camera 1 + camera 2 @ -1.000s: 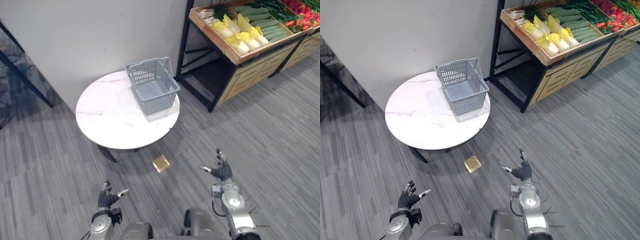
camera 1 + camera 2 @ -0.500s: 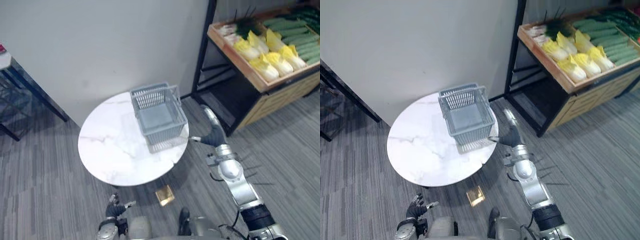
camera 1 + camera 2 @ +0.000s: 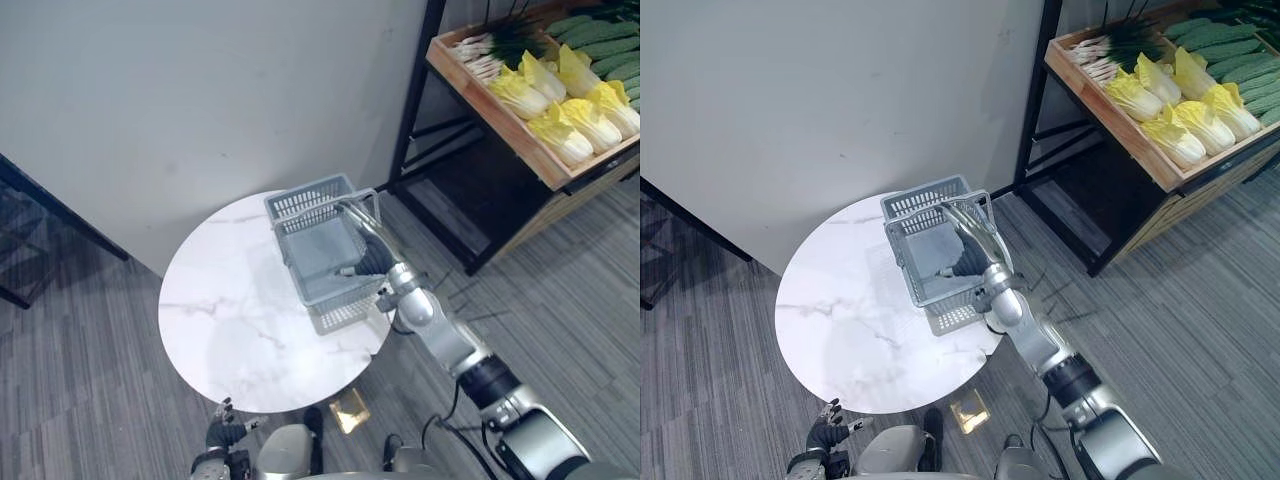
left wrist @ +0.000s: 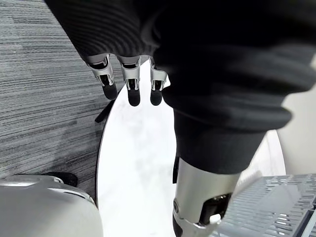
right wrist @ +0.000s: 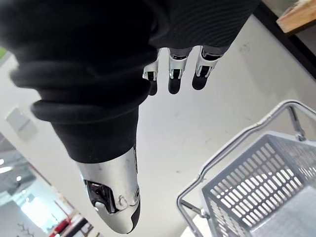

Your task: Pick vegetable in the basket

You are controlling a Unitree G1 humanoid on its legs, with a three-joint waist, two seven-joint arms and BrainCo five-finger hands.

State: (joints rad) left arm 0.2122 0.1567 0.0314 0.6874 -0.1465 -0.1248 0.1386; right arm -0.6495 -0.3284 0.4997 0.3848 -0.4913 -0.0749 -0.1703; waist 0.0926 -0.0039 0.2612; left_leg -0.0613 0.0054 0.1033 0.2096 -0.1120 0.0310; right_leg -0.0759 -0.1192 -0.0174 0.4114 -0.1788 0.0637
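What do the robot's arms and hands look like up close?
The right arm is a silver-grey tube with rounded joints and a black band. The right hand and left hand each wear a dark ribbed cover over back and wrist; silver fingers with dark tips stick out, with a silver thumb apart.

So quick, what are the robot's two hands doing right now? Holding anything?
Left hand: open, holding nothing, low near the round white marble table.
Right hand: open, holding nothing, at the grey plastic basket.
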